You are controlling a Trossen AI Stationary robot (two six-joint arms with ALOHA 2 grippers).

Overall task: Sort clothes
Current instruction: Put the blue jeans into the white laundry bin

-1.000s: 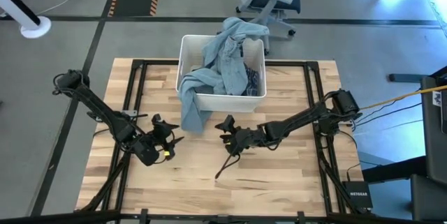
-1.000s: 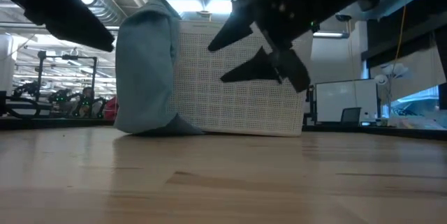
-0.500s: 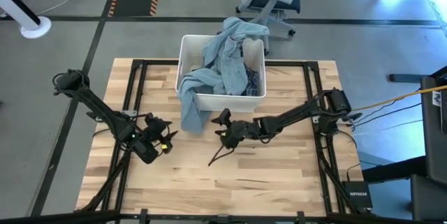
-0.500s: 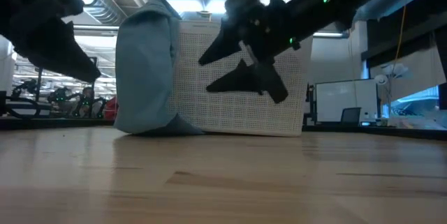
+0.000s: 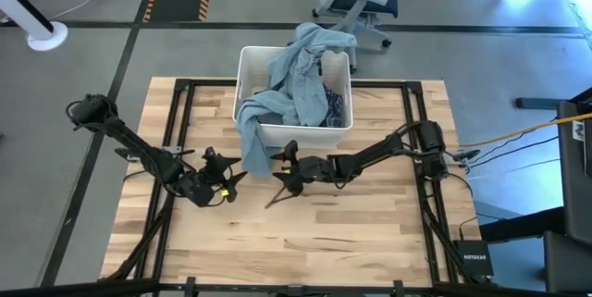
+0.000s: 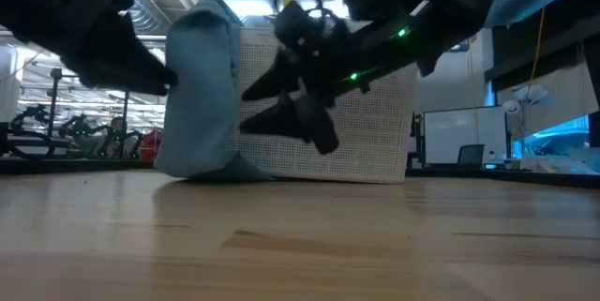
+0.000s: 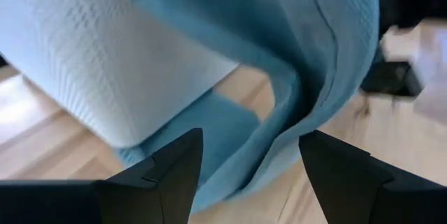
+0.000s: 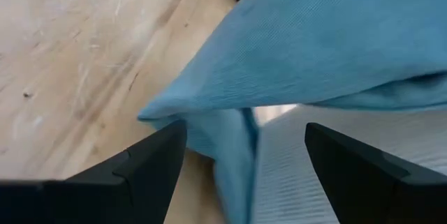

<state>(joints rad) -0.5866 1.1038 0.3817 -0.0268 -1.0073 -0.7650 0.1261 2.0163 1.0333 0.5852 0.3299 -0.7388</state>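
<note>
1. A white rectangular perforated plastic bin (image 5: 294, 134) stands at the far middle of the pale wooden slatted table (image 5: 351, 232), heaped with soft garments.
2. The large light-blue denim shirt (image 5: 298, 77) lies on top of the heap, spilling over the bin's far rim and also over its near left corner.
3. From that corner a long fold of the shirt hangs down the outside wall to the tabletop, where its end rests on the wood; the low view shows it as a pale blue column against the bin's mesh wall (image 6: 375, 142).
4. Beside the denim, inside the bin, a darker navy patterned cloth (image 5: 334, 105) shows near the right wall; the other garments are hidden underneath.
5. The left gripper (image 5: 231, 182) hovers just left of the hanging fold, its two dark fingers spread apart and holding nothing.
6. In the left wrist view the spread fingers (image 7: 164, 168) frame the blue fabric, which fills the space ahead of them without being touched.
7. The right gripper (image 5: 280, 172) reaches in from the right, low in front of the bin and just right of the same fold, fingers likewise parted and empty.
8. In the right wrist view its fingertips (image 8: 150, 158) straddle the fold's lower edge above the wood.
9. The two grippers face each other with the hanging denim between them.
</note>
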